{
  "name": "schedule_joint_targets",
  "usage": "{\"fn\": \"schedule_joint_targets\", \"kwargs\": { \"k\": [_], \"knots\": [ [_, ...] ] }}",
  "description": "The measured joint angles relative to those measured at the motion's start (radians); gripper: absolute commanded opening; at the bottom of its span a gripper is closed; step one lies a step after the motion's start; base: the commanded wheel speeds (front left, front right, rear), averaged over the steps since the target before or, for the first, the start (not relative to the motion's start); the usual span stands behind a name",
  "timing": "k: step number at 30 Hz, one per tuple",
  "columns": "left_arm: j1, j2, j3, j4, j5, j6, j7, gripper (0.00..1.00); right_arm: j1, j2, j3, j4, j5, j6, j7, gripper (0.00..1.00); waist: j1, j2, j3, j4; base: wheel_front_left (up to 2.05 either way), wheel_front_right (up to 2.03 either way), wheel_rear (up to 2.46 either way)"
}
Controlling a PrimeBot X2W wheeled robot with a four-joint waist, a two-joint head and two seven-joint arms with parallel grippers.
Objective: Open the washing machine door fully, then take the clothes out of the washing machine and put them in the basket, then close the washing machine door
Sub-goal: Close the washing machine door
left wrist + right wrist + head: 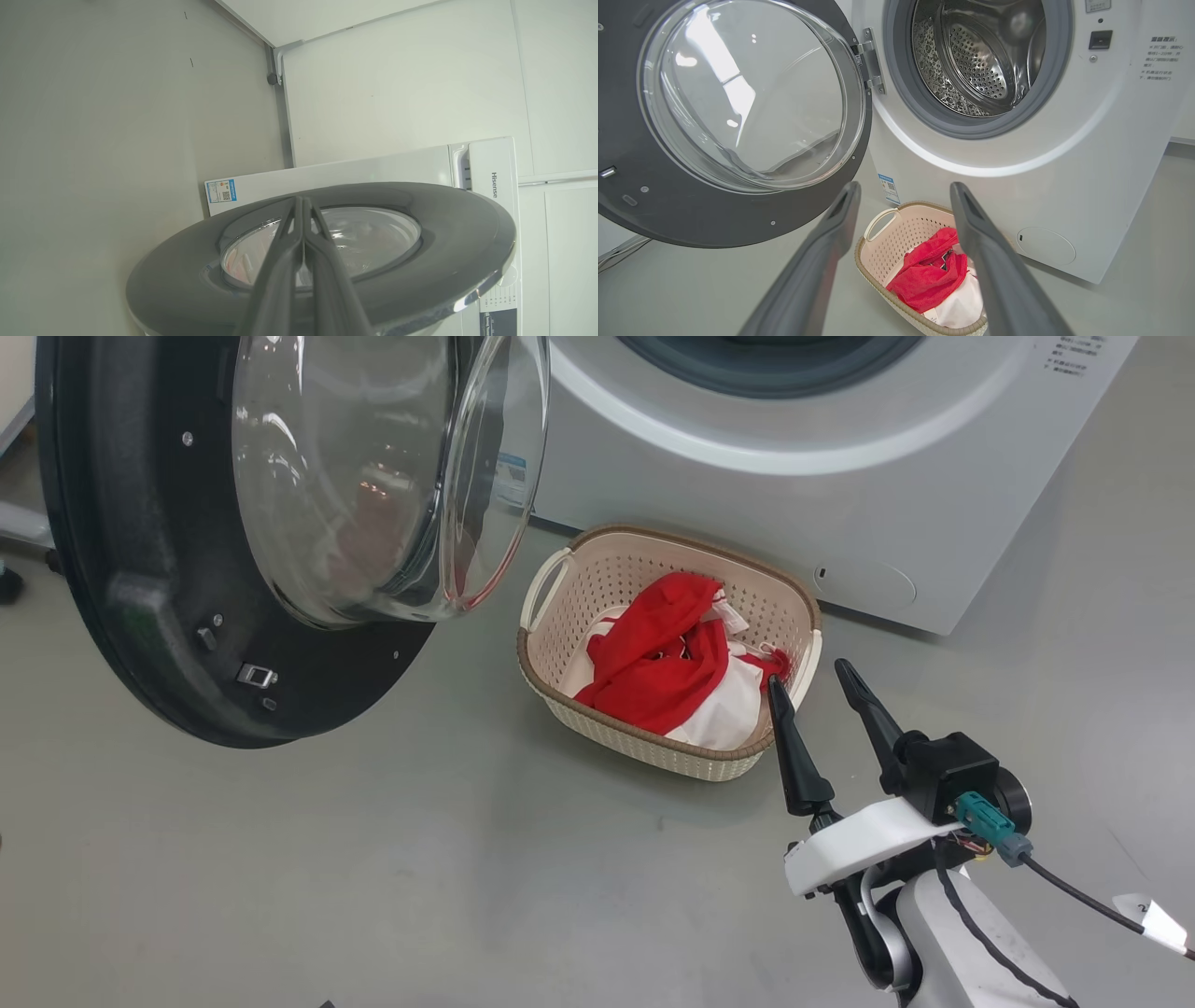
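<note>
Two grippers and four task items, with places given relative to the washing machine (747, 504).

Head view:
- The machine is a white box standing on a grey floor (373, 859).
- The washing machine door (140, 569) is swung wide open at the machine's left side, with its glass bowl bulging toward the machine.
- The basket (644, 742) sits on the floor close before the machine's lower front panel.
- The clothes (663, 663) lie inside the basket, red folded over white.
- The right gripper (808, 674) hangs before the machine, over the basket's right rim. Its fingers are spread wide and hold nothing.

Left wrist view:
- The left gripper (299, 200) has its fingers pressed together toward the tips, with nothing visibly between them.
- It lies over the door's glossy outer face on the side away from the machine. Whether it touches the door cannot be told.
- A blue label sticker (222, 191) shows on the machine's side.

Right wrist view:
- The steel drum (971, 60) stands exposed inside the grey gasket (901, 93), and no fabric shows in the visible part.
- The door hangs from a metal hinge (871, 60) at the left edge of the machine's opening.
</note>
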Motion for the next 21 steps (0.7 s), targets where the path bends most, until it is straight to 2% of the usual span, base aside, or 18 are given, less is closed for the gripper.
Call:
{"fn": "schedule_joint_targets", "kwargs": {
  "k": [4,10,21],
  "knots": [
    [-0.014,-0.007,0.026,0.028,-0.049,0.018,0.029,0.00,0.000,0.000,0.000,0.000,0.000,0.000,0.000,1.00,0.0000,0.0000,0.004,-0.004,0.00,0.00,0.00],
    [-0.045,-0.010,0.059,0.064,-0.111,0.022,0.073,0.00,-0.010,0.000,0.001,0.000,0.000,0.000,0.000,1.00,0.0000,0.0000,0.007,-0.009,0.00,0.00,0.00],
    [-0.054,-0.035,0.002,0.076,-0.151,0.030,0.178,0.00,-0.010,0.000,0.001,0.002,0.000,-0.006,0.000,1.00,0.0000,0.0000,0.006,-0.014,0.00,0.00,0.00]
  ]
}}
